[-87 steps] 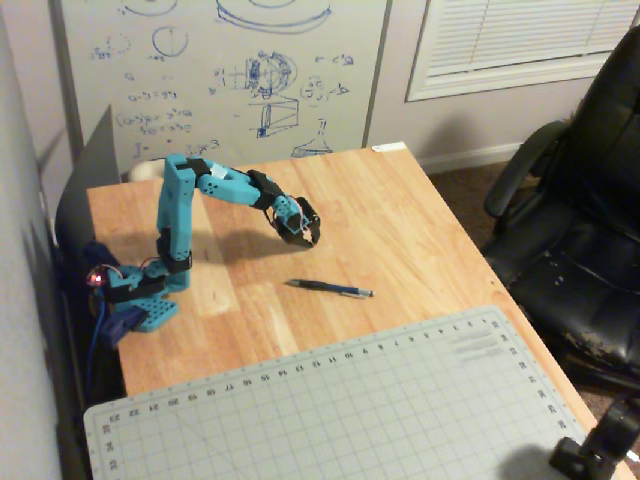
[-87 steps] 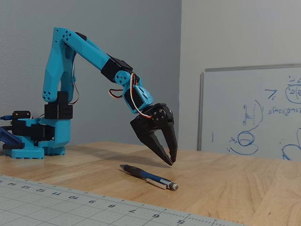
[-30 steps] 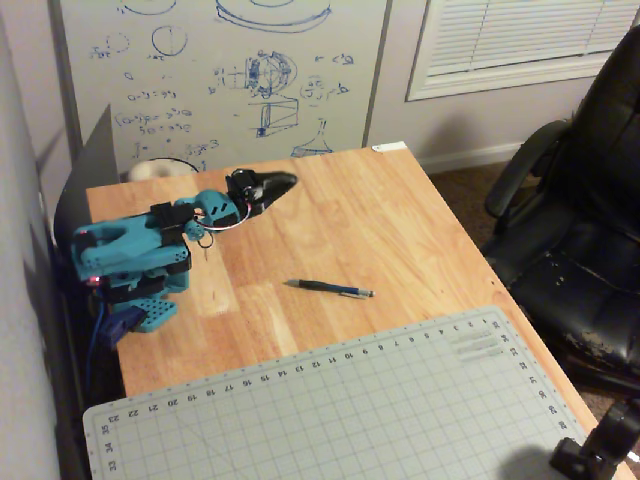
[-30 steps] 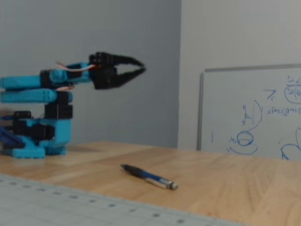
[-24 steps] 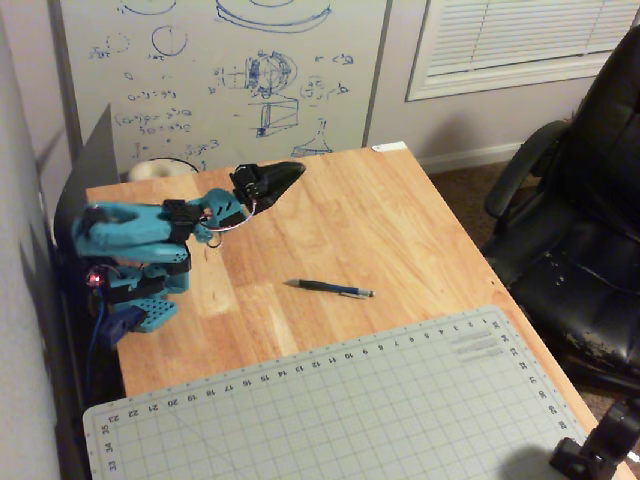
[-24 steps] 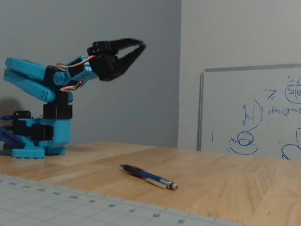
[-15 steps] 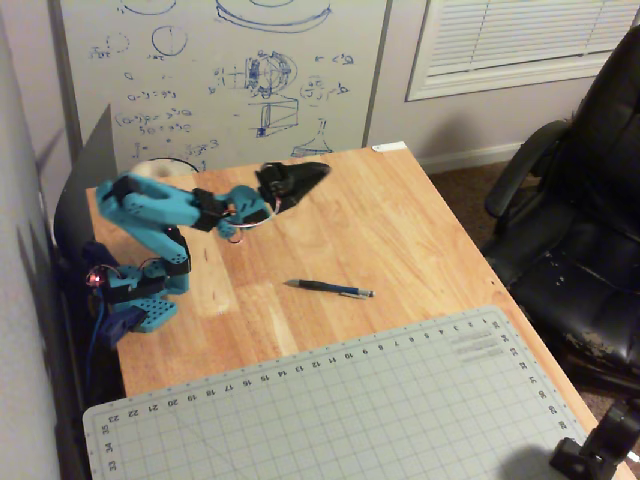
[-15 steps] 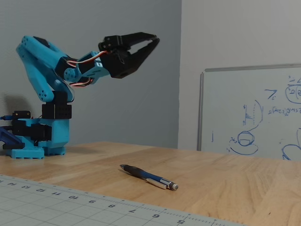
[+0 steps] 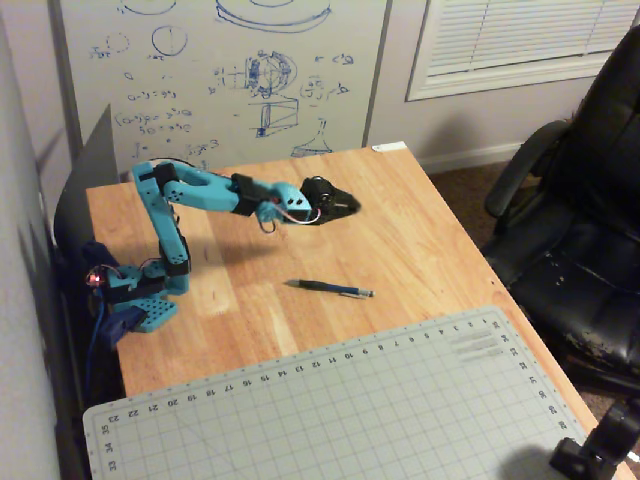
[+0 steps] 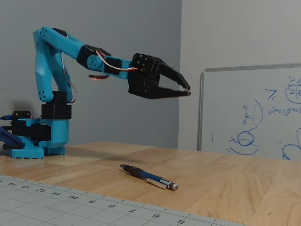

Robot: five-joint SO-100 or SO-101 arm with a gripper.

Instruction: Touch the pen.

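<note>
Up in the high-angle fixed view, the turquoise plastic robot arm [image 9: 190, 190] reaches from the left toward frame centre, its black two-finger hand [image 9: 352, 207] held above the light wooden bench [image 9: 400, 220]. The thin dark stick pen [image 9: 331, 288] lies flat on the bench just below centre, well apart from the hand, above the grey gridded cutting mat [image 9: 340, 410].

Low in the side-on fixed view, the hand [image 10: 186, 90] hangs level in the upper middle, fingers nearly pressed together with only a slim gap. The pen [image 10: 148, 177] rests at lower centre, metallic button end pointing right, beside the mat [image 10: 56, 202].
</note>
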